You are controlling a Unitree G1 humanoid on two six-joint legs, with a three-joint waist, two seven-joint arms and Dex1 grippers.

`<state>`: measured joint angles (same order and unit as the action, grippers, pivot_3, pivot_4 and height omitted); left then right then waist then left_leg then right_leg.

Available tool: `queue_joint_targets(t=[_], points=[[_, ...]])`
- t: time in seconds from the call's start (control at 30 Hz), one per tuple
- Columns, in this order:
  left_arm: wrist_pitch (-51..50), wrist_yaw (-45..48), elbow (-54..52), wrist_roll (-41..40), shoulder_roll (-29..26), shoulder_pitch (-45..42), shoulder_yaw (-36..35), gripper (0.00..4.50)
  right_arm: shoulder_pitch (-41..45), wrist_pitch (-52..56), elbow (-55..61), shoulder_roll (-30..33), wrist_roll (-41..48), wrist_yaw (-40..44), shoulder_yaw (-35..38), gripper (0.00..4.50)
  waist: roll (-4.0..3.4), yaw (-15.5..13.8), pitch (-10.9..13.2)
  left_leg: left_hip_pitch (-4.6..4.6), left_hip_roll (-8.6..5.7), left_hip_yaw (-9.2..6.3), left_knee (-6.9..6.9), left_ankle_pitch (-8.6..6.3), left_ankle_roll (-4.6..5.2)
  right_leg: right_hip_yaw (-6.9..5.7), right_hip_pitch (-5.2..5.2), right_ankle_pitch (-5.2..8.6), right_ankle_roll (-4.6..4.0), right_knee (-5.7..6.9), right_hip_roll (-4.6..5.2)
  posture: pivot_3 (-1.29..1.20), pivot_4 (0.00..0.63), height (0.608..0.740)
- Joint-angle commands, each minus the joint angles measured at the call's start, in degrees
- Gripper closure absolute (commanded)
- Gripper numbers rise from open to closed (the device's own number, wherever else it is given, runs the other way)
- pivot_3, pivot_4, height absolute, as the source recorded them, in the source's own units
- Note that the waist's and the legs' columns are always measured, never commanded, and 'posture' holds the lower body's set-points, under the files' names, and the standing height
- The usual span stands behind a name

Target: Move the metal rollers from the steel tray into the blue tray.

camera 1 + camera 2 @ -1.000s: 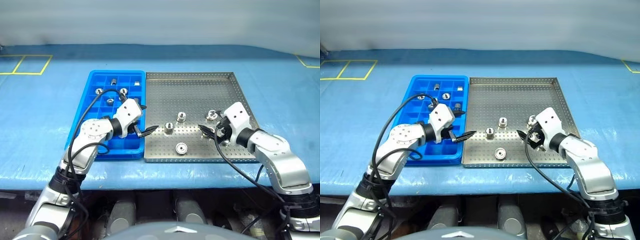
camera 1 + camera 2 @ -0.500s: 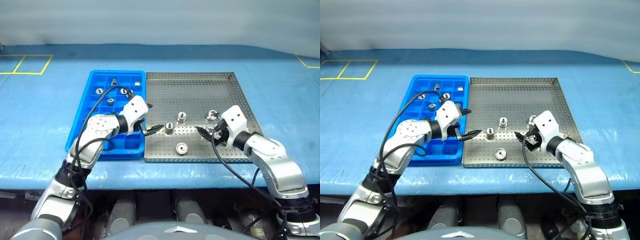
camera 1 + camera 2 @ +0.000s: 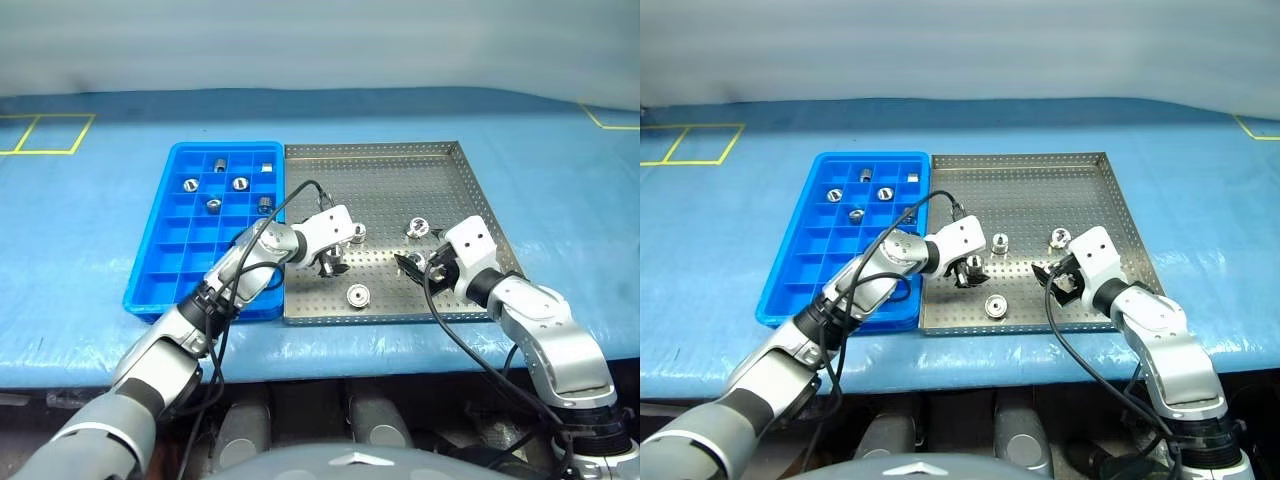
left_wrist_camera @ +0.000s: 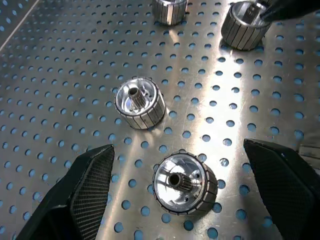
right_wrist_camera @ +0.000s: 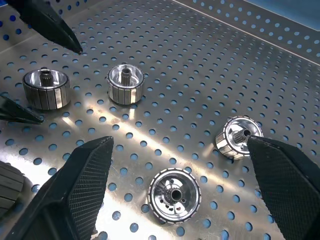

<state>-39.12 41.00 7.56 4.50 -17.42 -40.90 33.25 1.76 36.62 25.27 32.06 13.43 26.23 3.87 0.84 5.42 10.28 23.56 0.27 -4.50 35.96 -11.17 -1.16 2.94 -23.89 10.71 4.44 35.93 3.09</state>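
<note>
The big square silver steel tray [image 3: 400,165] with holes in its floor sits on the blue bench [image 3: 80,215], touching the right side of the bright blue plastic tray [image 3: 160,275] with many little boxes. Five small shiny metal rollers [image 4: 140,102] are in the steel tray, some standing on end, their centre holes pointing up. More rollers [image 3: 240,183] sit in boxes near the far end of the blue tray. The left gripper [image 4: 185,190] hangs low over the steel tray, its jaws spread wide on either side of one roller [image 4: 184,183], not touching it. The right gripper [image 5: 177,195] is near two other rollers, jaws spread wide and holding nothing.
</note>
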Motion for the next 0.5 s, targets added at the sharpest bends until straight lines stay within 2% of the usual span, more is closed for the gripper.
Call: queue_joint_targets(t=[0.03,0.13,0.23,0.4,0.5], points=[[0.3,0.1,-1.0,1.9,0.0,-1.1,0.1,0.0,-0.2,-1.1,2.3,0.0,-0.3,-1.0,2.2,0.01,0.0,0.0,0.0,0.0,0.0,0.02,0.01,0.0,0.0,0.02,0.0,0.0,0.0,0.0,0.0,-0.16,0.15,0.74],[0.0,0.7,-1.2,2.4,-0.3,-0.4,-0.3,0.0,-0.2,-1.1,2.3,-0.1,-0.5,-1.4,2.4,0.01,0.0,0.1,0.0,-0.01,0.0,0.03,0.02,0.0,0.0,0.04,0.01,0.0,0.01,0.0,0.0,-0.16,0.15,0.74],[-0.2,0.7,-1.0,1.9,0.4,0.2,-0.8,0.59,0.2,-1.2,2.0,-0.1,-0.6,-1.6,2.1,0.0,0.0,0.0,0.0,-0.01,0.0,0.02,0.02,0.0,0.0,0.04,0.01,0.0,0.01,0.01,0.0,-0.16,0.15,0.74],[-0.7,0.5,-0.1,0.2,2.7,1.1,-2.6,2.23,0.5,-0.9,2.5,-0.1,-0.1,-0.4,0.7,0.0,0.0,0.0,0.0,0.0,0.0,0.02,0.02,0.0,0.0,0.04,0.01,-0.01,0.02,0.0,0.0,-0.16,0.15,0.74],[-0.5,1.0,-0.5,-0.1,3.1,1.4,-2.8,2.23,0.2,-1.0,2.8,0.0,-0.2,0.2,-0.2,0.0,0.0,0.1,0.0,-0.01,0.0,0.03,0.03,0.0,0.0,0.04,0.01,-0.01,0.02,0.01,0.0,-0.16,0.15,0.74]])
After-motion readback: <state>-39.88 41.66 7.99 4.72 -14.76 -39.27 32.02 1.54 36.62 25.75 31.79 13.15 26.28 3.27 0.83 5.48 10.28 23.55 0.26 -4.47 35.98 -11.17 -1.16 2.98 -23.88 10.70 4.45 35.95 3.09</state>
